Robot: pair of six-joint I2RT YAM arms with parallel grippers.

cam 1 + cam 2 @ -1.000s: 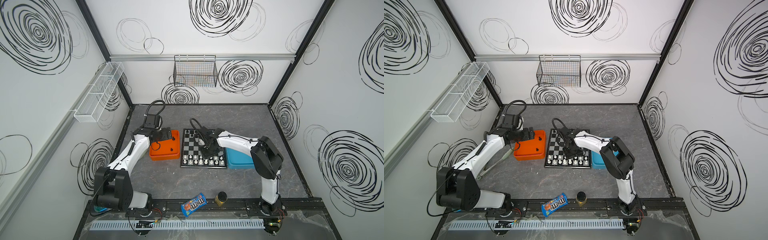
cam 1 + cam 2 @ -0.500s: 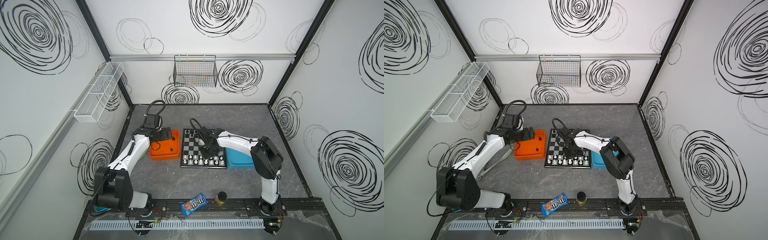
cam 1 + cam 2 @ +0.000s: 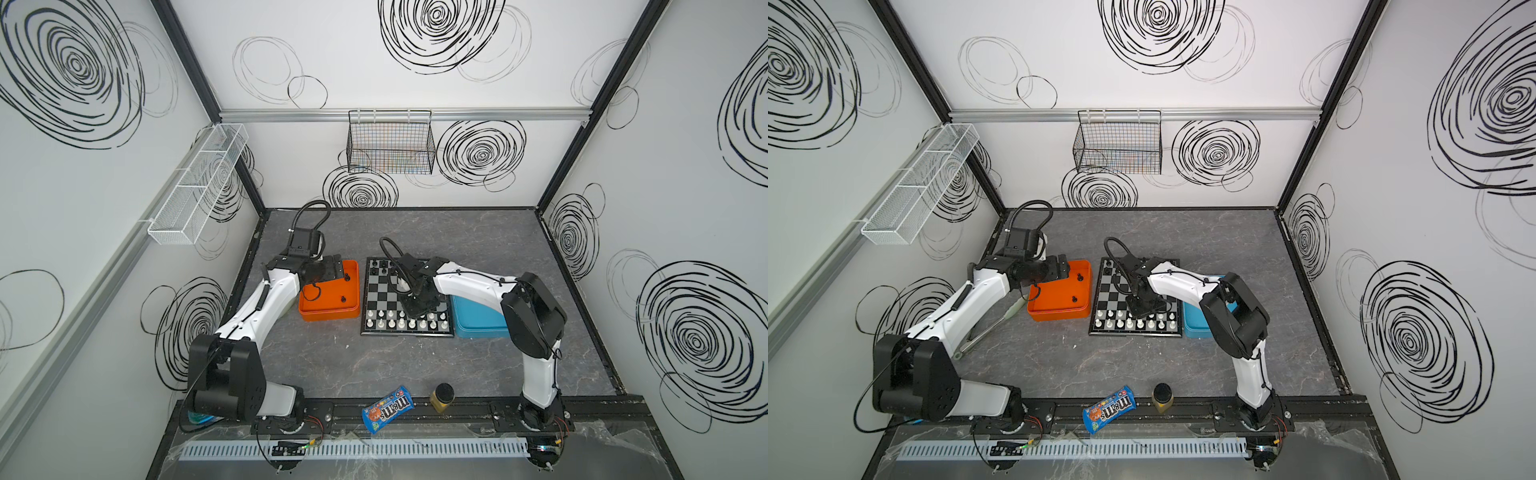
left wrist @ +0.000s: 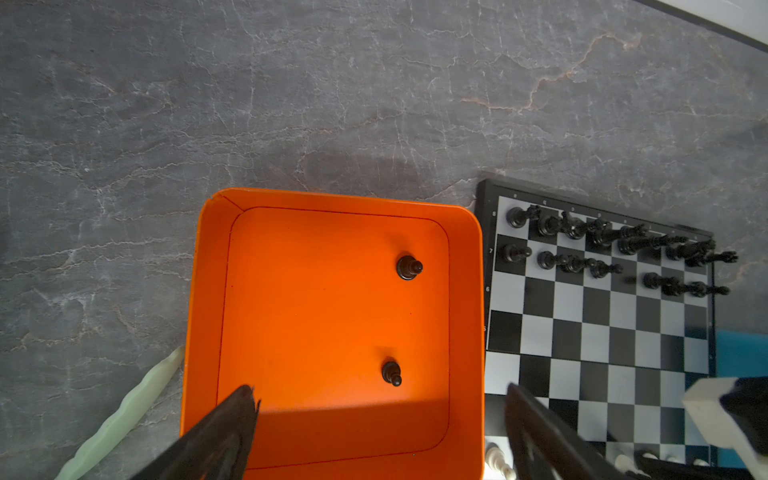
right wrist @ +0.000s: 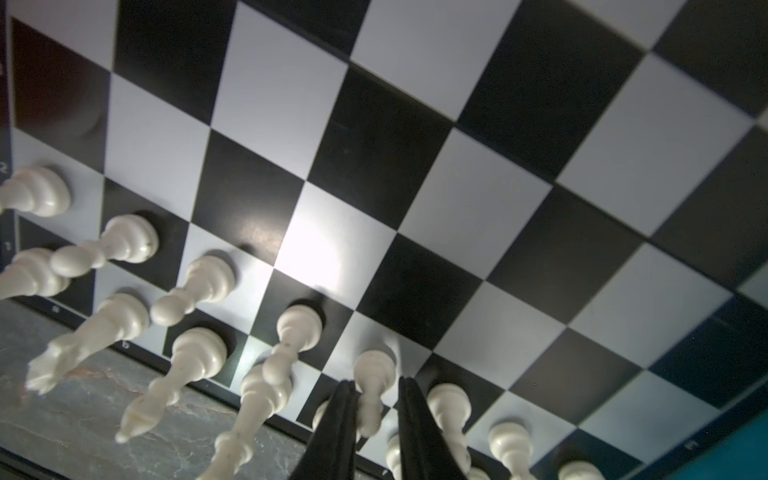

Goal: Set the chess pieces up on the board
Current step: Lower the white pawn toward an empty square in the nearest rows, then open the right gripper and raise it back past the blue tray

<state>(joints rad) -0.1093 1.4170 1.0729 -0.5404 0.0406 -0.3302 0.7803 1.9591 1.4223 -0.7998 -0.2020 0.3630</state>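
Two black pieces (image 4: 409, 267) in orange tray (image 4: 332, 198)

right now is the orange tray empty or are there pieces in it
Not empty: in the left wrist view the orange tray holds two black pieces, one and another, apart on its floor.

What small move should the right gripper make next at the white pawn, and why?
Probably lift straight up. The right gripper straddles a white pawn that stands on its square of the chessboard, with a gap visible on one side, so it seems released. The neighbouring white pieces stand close, so a sideways exit could topple them.
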